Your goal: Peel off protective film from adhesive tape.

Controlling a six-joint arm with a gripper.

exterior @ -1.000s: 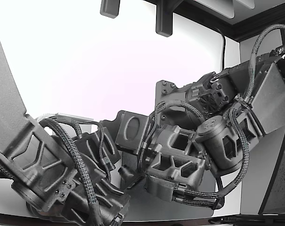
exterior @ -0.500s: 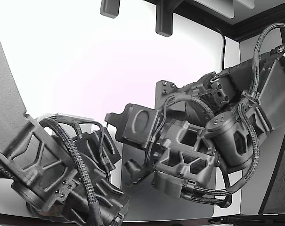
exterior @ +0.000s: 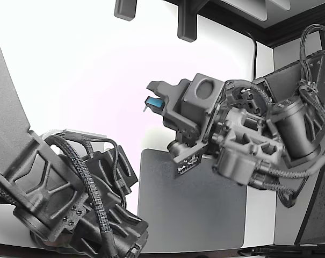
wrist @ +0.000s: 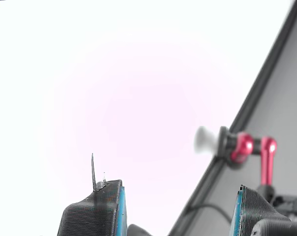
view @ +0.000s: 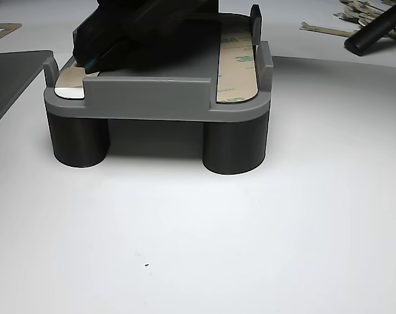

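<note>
In the other view a grey fixture (view: 145, 88) on round legs carries a tan strip of adhesive tape (view: 237, 65) with a printed film along one side. A pale strip end (view: 70, 85) shows at its other corner. A dark body (view: 145, 26) hides the fixture's middle. My gripper (wrist: 176, 189) stands open in the wrist view, its blue-padded fingers (wrist: 120, 206) far apart with nothing between them. A thin dark sliver (wrist: 93, 172) sticks up from one fingertip. In the exterior view this gripper (exterior: 150, 97) is raised high above the table.
A dark grey mat (exterior: 194, 209) lies on the white table below the raised arm. A second arm (exterior: 71, 188) fills the exterior view's lower left. Loose strips (view: 355, 13) and a black rod (view: 374, 33) lie behind the fixture. A red clamp (wrist: 256, 147) shows in the wrist view.
My arm has risen from low over the dark mat and swung up toward the exterior view's right. The second arm has not moved.
</note>
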